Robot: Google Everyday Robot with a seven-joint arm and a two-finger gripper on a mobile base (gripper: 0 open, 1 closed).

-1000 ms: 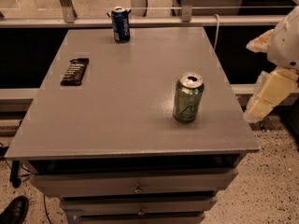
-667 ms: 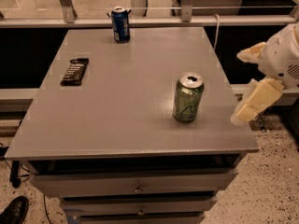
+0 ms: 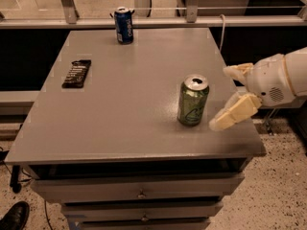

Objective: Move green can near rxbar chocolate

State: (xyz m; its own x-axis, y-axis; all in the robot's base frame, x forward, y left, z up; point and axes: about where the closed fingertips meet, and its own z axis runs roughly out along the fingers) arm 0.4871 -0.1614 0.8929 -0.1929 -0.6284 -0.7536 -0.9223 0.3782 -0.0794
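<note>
1. The cream-coloured two-finger gripper [image 3: 219, 98] hangs over the right edge of the flat grey metal table [image 3: 120, 128], reaching in from the white arm at the right of the view.
2. Its fingers [image 3: 236, 112] are spread wide apart and hold nothing.
3. The green metal drink can with a silver top and dark curved markings [image 3: 193, 101] stands upright just beside the fingertips, on the side they point to, not touching them.
4. The flat, dark rectangular snack bar wrapper with rows of white text [image 3: 76, 73] lies well apart from the gripper, beyond the green can, near the table's opposite edge.
5. A blue drink can [image 3: 123, 25] stands upright at the back edge, far from the gripper.
6. Grey drawers [image 3: 139, 188] sit under the tabletop, below the gripper's level.
</note>
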